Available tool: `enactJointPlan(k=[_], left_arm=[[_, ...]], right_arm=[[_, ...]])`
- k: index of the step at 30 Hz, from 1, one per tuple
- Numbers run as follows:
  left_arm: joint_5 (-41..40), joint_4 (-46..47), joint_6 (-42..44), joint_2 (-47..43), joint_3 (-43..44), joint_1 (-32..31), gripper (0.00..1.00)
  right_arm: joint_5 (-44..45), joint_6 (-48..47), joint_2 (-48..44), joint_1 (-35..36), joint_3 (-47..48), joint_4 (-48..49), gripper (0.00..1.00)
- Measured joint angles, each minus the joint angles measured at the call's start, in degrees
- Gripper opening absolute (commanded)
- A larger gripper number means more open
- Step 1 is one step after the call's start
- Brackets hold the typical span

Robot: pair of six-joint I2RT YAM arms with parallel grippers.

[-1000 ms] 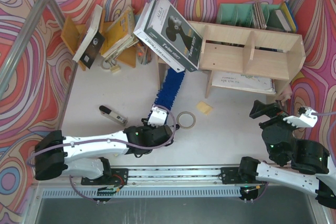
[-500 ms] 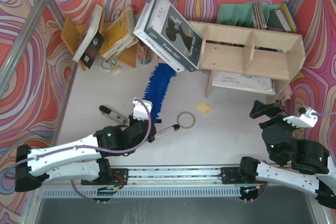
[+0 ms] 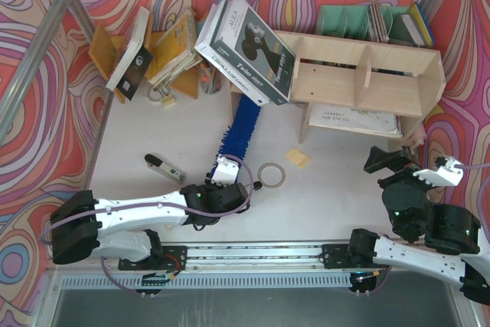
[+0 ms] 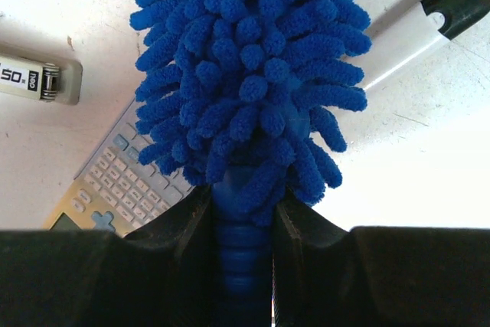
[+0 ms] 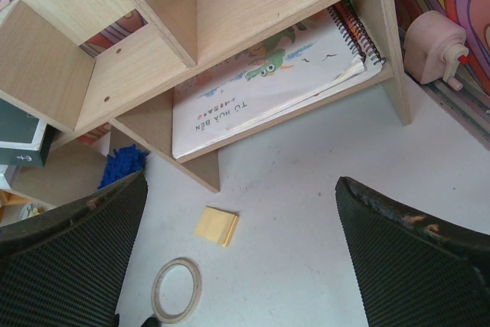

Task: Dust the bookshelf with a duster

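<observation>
The blue fluffy duster (image 3: pixel 241 126) lies stretched from my left gripper (image 3: pixel 230 171) up to the pale plywood bookshelf (image 3: pixel 383 89), its tip under leaning books. In the left wrist view the shaggy duster (image 4: pixel 245 74) fills the top, and my left gripper (image 4: pixel 243 216) is shut on its ribbed blue handle. My right gripper (image 3: pixel 409 160) hovers open in front of the shelf's right end. Its view shows the bookshelf (image 5: pixel 138 59), a bit of the duster (image 5: pixel 122 165) and my right gripper (image 5: pixel 241 246) with nothing in it.
Two big thick books lean on the shelf's left end, with tilted books (image 3: pixel 153 51) beside them. A tape ring (image 3: pixel 270 175), yellow sticky notes (image 3: pixel 298 158) and a marker (image 3: pixel 164 166) lie on the table. A calculator (image 4: pixel 115 189) sits under the duster. A spiral notebook (image 5: pixel 260 82) lies on the shelf's lower board.
Half a second ago my left arm and the duster had swung to the left. They are now back to the right, with the tip under the books again. The right arm has not moved.
</observation>
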Motion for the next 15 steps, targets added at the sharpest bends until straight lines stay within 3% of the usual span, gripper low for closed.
enactJointPlan(k=[6,15], left_arm=[[-0.68,-0.92,0.48,-0.20,2.84,0.39,0.00],[-4.90,-2.29,4.63,-11.87,6.40,0.42,0.00]], right_arm=[[0.00,0.00,0.00,0.00,0.00,0.00,0.99],[0.00,0.02,-0.02,0.00,0.00,0.00,0.99]])
